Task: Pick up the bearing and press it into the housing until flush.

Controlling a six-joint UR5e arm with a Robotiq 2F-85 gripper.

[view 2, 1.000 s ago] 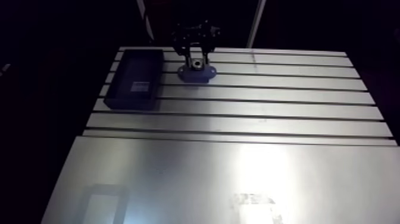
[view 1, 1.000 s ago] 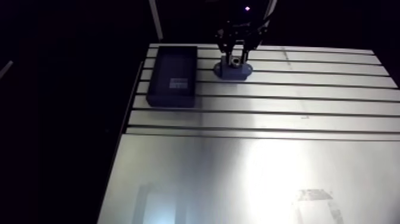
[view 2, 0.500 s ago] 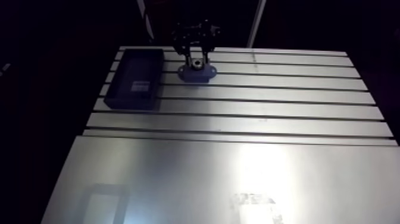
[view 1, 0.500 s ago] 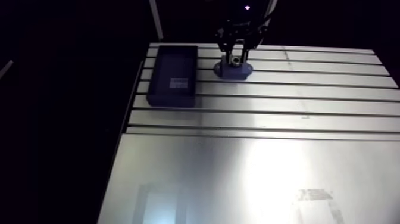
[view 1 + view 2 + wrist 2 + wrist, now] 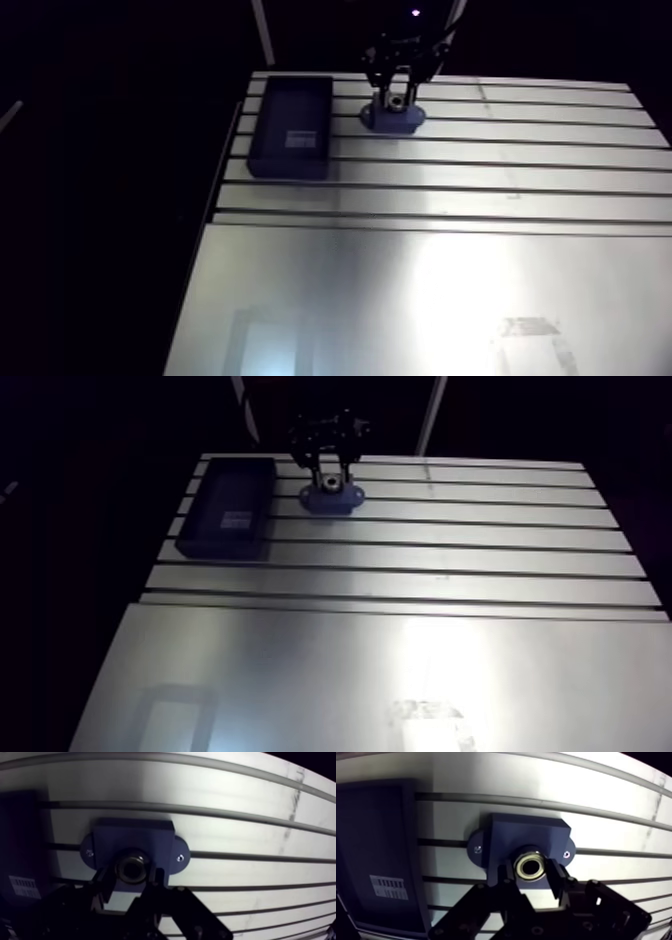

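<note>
Wrist view: gripper (image 5: 532, 875) pinches the bearing (image 5: 532, 866), a finger (image 5: 508, 873) tight on each side of the metal ring. Bearing sits right at the bore of the blue housing (image 5: 528, 834); can't tell if it's seated flush. Housing lies flat on the slotted table (image 5: 450, 280), far part. Dark tray (image 5: 291, 125) with a white label lies left of housing, apart from it.

Place: robotics workshop bench | Signs: slotted aluminium worktop (image 5: 450, 177), blue housing (image 5: 501, 832) screwed down under the pincer (image 5: 532, 878), labelled tray (image 5: 381, 852) beside.
</note>
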